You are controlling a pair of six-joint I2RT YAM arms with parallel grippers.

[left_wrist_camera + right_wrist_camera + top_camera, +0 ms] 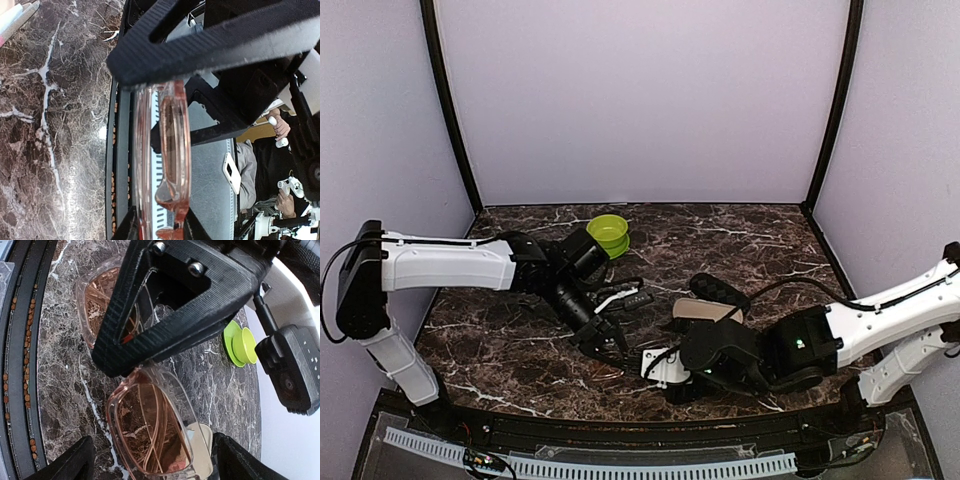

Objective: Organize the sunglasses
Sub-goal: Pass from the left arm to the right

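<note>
Sunglasses [150, 432]: one pair, reddish translucent, two lenses.
Left gripper [160, 227]: fingers clamped on the pair's rim, one on each side of the frame.
Right gripper [152, 455]: fingers spread wide, with one lens lying between them.
Cases: two, a black case [720, 291] and a beige case [705, 312], just behind the right fingers.
Bowl: one green bowl [609, 233], well beyond the left fingers.

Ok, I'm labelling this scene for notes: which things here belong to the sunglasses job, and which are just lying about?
Part of the job:
- reddish sunglasses, clamped in the left gripper

Lying about:
- green bowl
- black bumpy case
- brown-and-beige case
</note>
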